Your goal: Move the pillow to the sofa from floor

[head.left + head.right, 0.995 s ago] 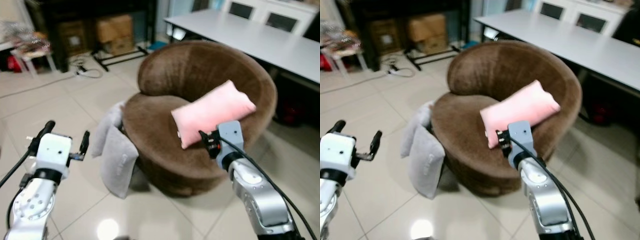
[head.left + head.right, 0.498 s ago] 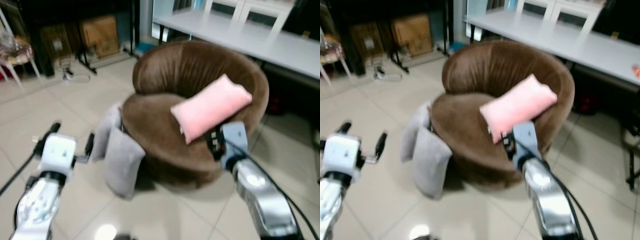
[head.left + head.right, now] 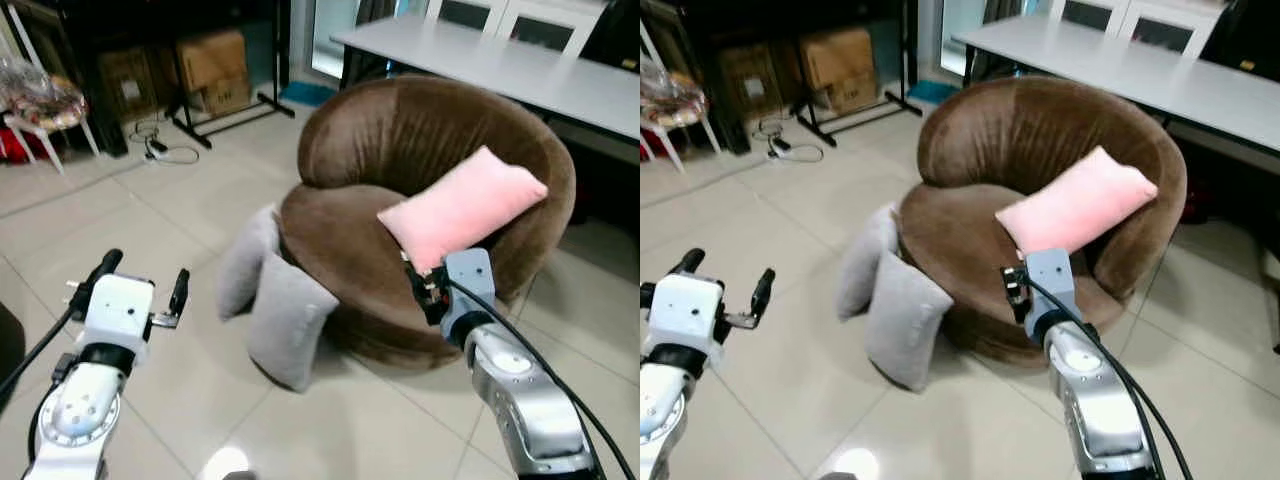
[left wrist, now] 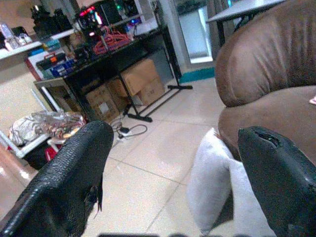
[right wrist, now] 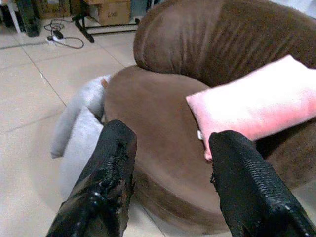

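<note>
In your left eye view you look down on a pale glossy tiled floor [image 3: 130, 215] with a round brown plush sofa [image 3: 430, 150] in the middle. The pink pillow [image 3: 462, 207] lies on the sofa, tilted against its curved back and right arm, off the floor. Two grey pillows [image 3: 275, 305] lean on the sofa's front left edge, standing on the tiles. Behind them you have cardboard boxes [image 3: 210, 60] under a dark rack, a cable on the floor, and a long white table [image 3: 500, 65] at the right. Your left gripper [image 3: 140, 283] hangs over bare tile, fingers apart. Your right gripper [image 3: 420, 290] sits just in front of the sofa's rim, below the pink pillow; from here you cannot tell how its fingers stand.

Your right eye view gives the same scene, with the sofa's right side and the tiles beyond it more exposed.

Your left wrist view looks between two spread, rubbery black fingers [image 4: 74, 168] at the sofa's velvety back, the grey pillows and a cluttered dark shelf [image 4: 113, 29], with a crinkled foil bundle [image 4: 44, 123] low beside it.

Your right wrist view settles the right hand: its textured fingers [image 5: 111, 173] stand wide apart and hold nothing, framing the seat, with the soft rectangular pink pillow just beyond one fingertip.
</note>
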`<state>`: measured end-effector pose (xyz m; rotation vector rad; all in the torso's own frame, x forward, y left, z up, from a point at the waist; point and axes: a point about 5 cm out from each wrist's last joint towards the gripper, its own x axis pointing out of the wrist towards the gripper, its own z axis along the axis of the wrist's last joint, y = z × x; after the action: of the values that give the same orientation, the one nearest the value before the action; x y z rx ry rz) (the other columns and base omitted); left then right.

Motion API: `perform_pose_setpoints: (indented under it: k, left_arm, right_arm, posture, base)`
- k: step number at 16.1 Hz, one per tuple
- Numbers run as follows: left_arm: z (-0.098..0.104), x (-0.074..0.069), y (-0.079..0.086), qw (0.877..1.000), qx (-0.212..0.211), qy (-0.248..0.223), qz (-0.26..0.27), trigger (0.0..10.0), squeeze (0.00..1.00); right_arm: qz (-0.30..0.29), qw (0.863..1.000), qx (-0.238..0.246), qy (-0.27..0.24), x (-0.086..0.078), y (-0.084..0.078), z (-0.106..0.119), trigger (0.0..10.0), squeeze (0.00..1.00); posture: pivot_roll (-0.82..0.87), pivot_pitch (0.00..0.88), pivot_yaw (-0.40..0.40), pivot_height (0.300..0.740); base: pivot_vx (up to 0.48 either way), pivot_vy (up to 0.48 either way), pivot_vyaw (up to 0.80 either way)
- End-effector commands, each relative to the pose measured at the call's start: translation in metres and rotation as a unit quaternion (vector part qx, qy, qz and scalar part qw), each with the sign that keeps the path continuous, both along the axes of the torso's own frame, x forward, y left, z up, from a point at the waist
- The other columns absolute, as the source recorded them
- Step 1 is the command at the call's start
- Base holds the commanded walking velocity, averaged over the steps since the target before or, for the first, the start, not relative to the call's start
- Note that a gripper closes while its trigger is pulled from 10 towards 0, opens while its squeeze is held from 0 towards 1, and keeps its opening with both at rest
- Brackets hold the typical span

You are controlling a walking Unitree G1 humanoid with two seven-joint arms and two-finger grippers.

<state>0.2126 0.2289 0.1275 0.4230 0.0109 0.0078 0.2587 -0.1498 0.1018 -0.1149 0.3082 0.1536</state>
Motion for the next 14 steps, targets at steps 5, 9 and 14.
perform_pose_setpoints:
  k: [5, 9, 14]
  left_arm:
    - [0.0054, 0.0047, -0.0003, 1.000, -0.026, -0.015, 0.002, 10.0, 0.00]
    - [0.0051, 0.0061, -0.0015, 0.999, -0.037, -0.008, -0.005, 10.0, 0.00]
    - [0.0037, 0.0083, -0.0011, 0.999, -0.036, 0.000, -0.005, 10.0, 0.00]
  right_arm:
    - [0.020, 1.000, 0.004, -0.022, 0.0017, 0.0046, 0.0099, 10.0, 0.00]
    - [0.016, 1.000, 0.006, -0.021, 0.0044, 0.0076, 0.0106, 10.0, 0.00]
    - [-0.006, 1.000, 0.000, -0.020, 0.0063, 0.0049, 0.0101, 10.0, 0.00]
  posture:
    - [0.02, 0.000, -0.079, 0.740]
    - [0.02, 0.000, -0.083, 0.740]
    - [0.01, 0.000, -0.081, 0.740]
  base:
    - [0.000, 0.096, 0.00]
    - [0.228, 0.000, 0.75]
    - [0.329, 0.000, 0.00]
